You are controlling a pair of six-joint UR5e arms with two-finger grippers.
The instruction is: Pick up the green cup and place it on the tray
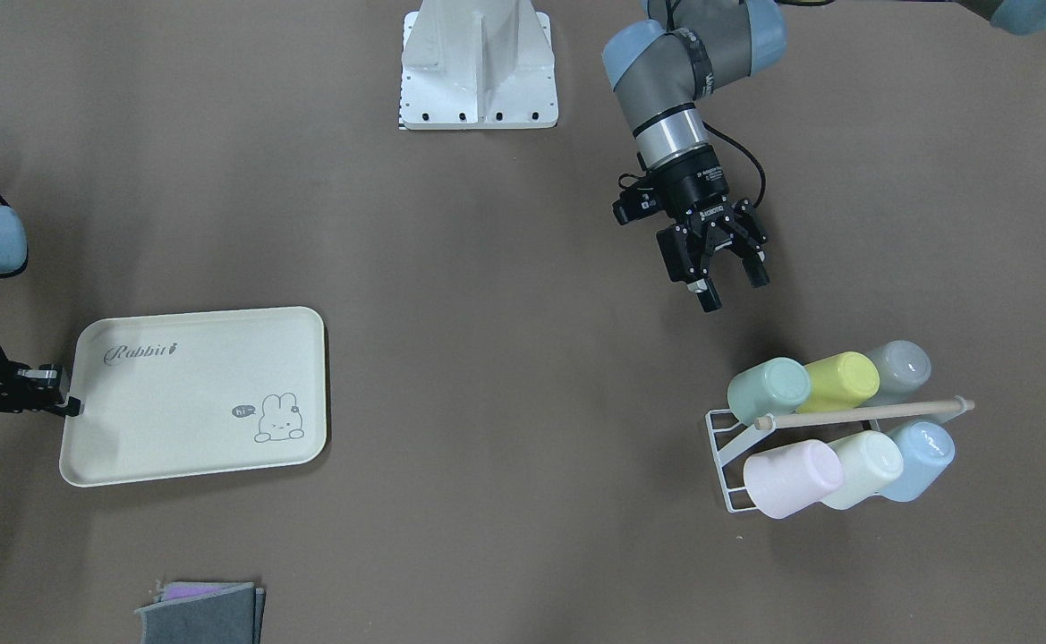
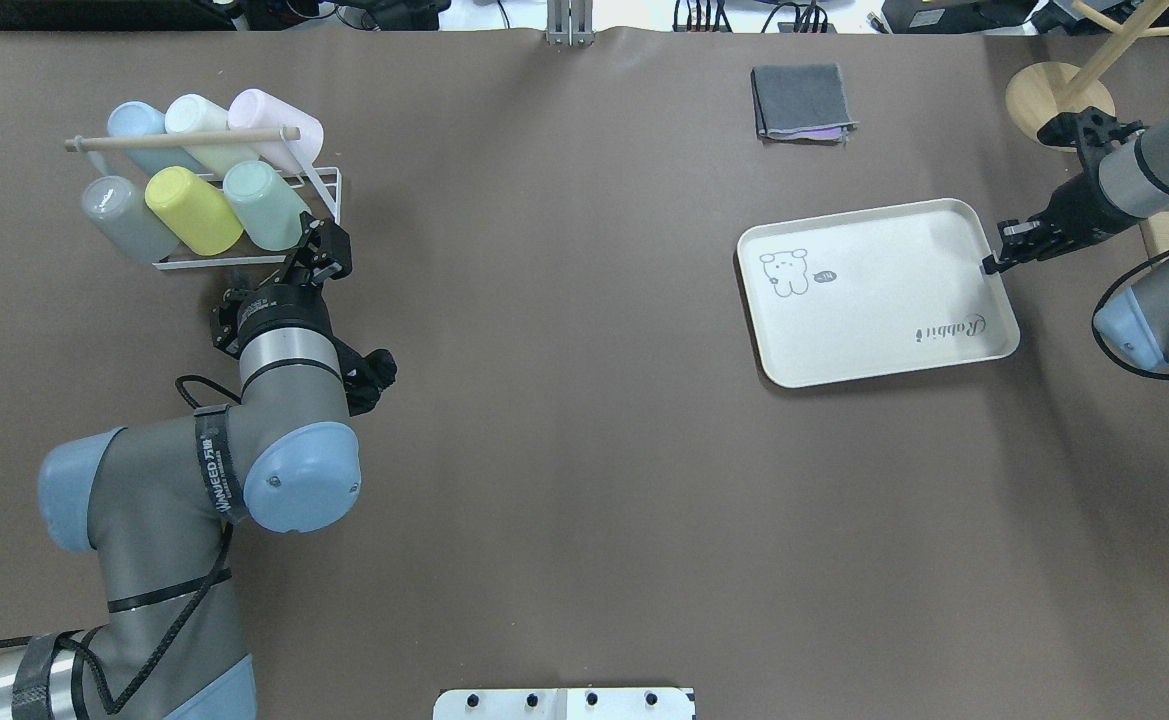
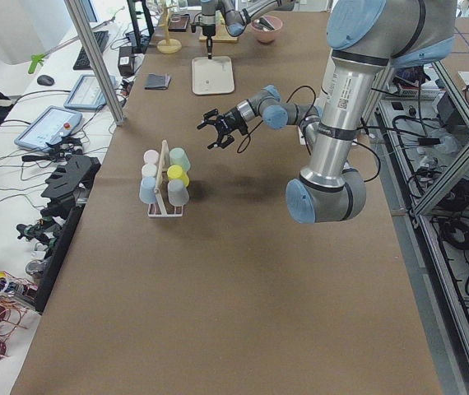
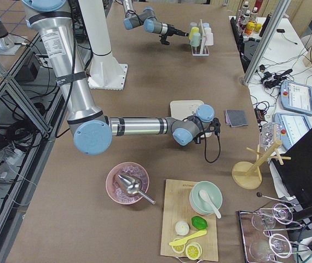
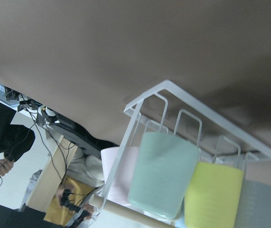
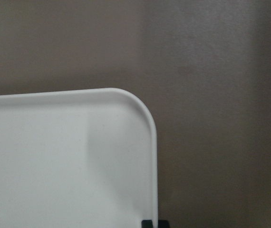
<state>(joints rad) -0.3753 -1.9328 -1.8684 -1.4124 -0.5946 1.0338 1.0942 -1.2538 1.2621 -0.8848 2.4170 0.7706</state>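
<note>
From the front, the left gripper [image 1: 735,288] hangs with its claw wide, holding nothing, near the wire rack [image 1: 717,458]. The green cup [image 1: 769,390] sits upside down in the rack, touching a yellow cup [image 1: 840,380]. From above, the tray [image 2: 884,310] sits far across the table, with the right gripper [image 2: 994,262] at its edge. The right wrist view shows that claw narrow, pinching the tray's rim.

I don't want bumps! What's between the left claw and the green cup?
Nothing, just bare brown table between the left claw and the green cup, seen in the front-facing view.
</note>
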